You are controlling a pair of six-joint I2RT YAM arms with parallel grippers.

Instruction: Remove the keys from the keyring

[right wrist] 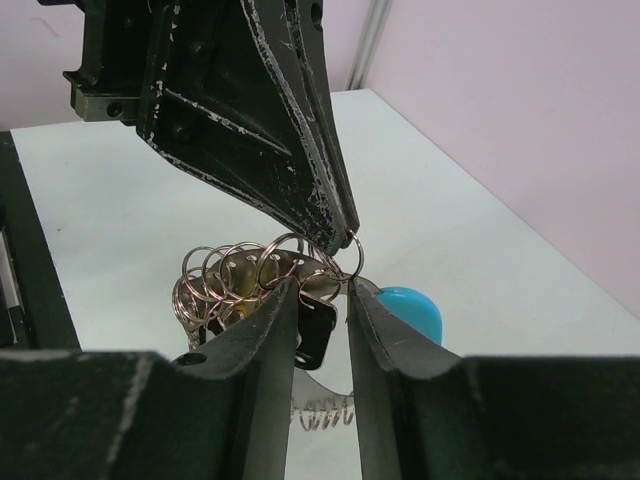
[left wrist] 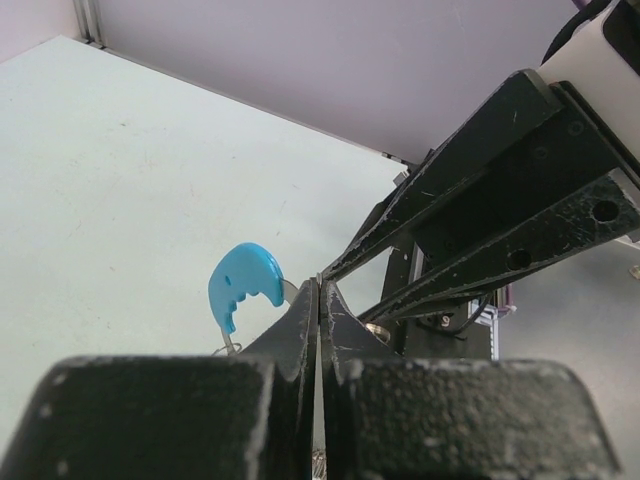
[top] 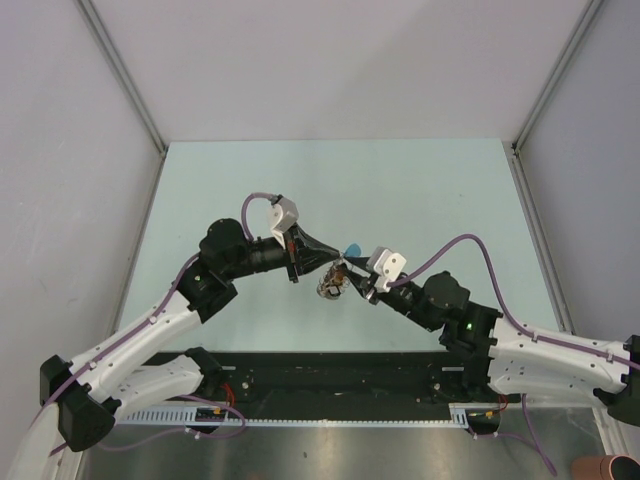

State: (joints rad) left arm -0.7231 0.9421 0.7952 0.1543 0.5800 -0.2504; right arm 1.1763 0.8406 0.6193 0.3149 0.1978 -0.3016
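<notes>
Table (top: 420,190): flat top, pale green, plain all over.
Black strip (top: 330,372): long and dark, lies along the near edge of the table, from side to side.
Keyring (top: 330,287): a bunch of silvery rings over the middle of the table; it is held up clear of the top.

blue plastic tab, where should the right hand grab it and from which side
Probably its rounded free end, pinched across the flat faces. The light-blue rounded plastic tab juts out on the far side of the silver wire rings, clear of the left hand, so come from there.
</notes>
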